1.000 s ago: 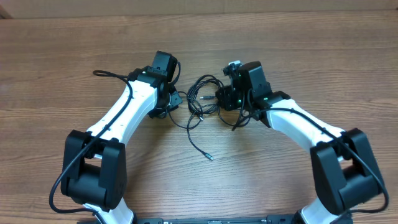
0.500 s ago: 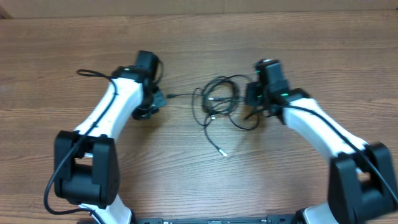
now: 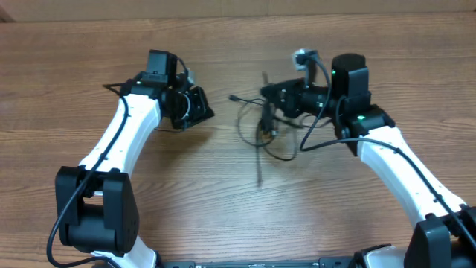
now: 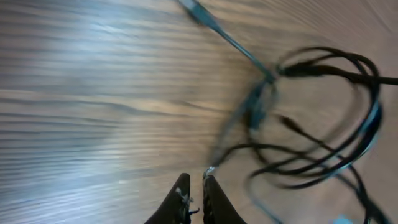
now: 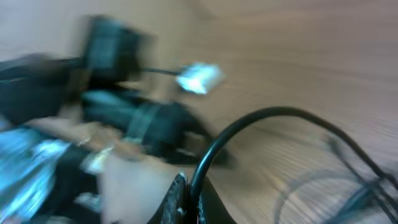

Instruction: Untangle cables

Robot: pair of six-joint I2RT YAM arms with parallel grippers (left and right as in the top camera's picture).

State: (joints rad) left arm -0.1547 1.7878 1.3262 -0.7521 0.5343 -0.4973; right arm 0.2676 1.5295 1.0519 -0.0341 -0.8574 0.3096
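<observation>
The cables (image 3: pixel 262 130) are a tangle of thin black loops in mid-table, partly raised and blurred by motion. My right gripper (image 3: pixel 272 97) points left at their top and is shut on one black cable (image 5: pixel 261 121), which rises in an arc from between its fingers (image 5: pixel 177 193). My left gripper (image 3: pixel 199 110) sits to the left of the tangle, apart from it. In the left wrist view this gripper (image 4: pixel 194 183) is shut with only a sliver of gap. The loops (image 4: pixel 323 143) lie ahead of it, and a blurred silver-tipped end shows just past one fingertip. A small plug (image 3: pixel 232 97) lies between gripper and tangle.
The wooden table (image 3: pixel 238 223) stretches all around. Both arm bases (image 3: pixel 97 216) stand at the front edge. A lighter strip (image 3: pixel 223 7) runs along the far edge. The right wrist view is heavily blurred on its left side.
The right arm has swung to point left and pulled the tangle up. The plug that sat at the left gripper half a second ago now lies apart from it.
</observation>
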